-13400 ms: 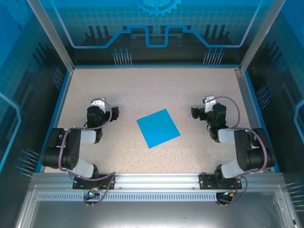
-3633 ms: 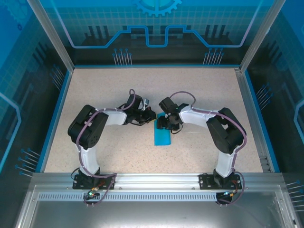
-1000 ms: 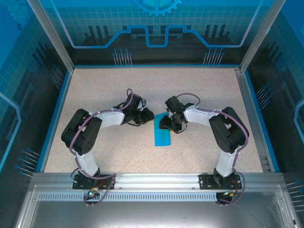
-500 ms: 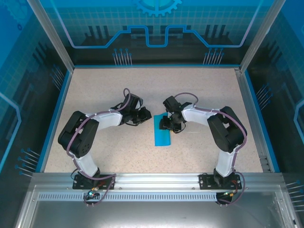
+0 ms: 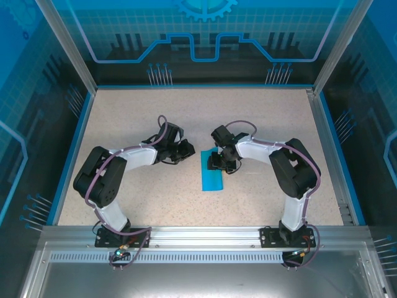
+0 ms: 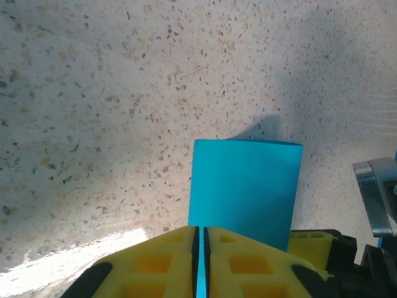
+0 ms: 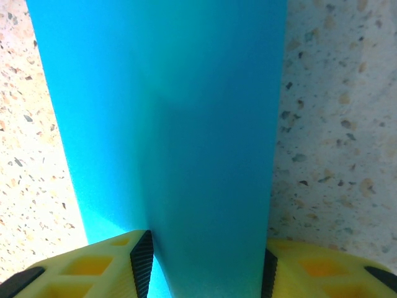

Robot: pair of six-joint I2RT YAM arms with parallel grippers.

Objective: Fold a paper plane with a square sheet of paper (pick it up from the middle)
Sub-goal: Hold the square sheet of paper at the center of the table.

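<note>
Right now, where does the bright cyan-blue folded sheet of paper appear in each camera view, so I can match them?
Top external: the bright cyan-blue folded sheet of paper lies near the picture's centre.
Left wrist: the sheet sits low, slightly right of centre.
Right wrist: the sheet runs top to bottom through the middle.
Shared landmark: the speckled beige tabletop around it.

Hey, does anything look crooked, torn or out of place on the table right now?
Nothing stands out. The blue paper lies flat on the table as a narrow folded strip, edges straight, no tears visible. The right gripper has its open fingers about midway along the strip, one over the paper and one at its right edge; the left gripper is shut, close by its left side.
</note>
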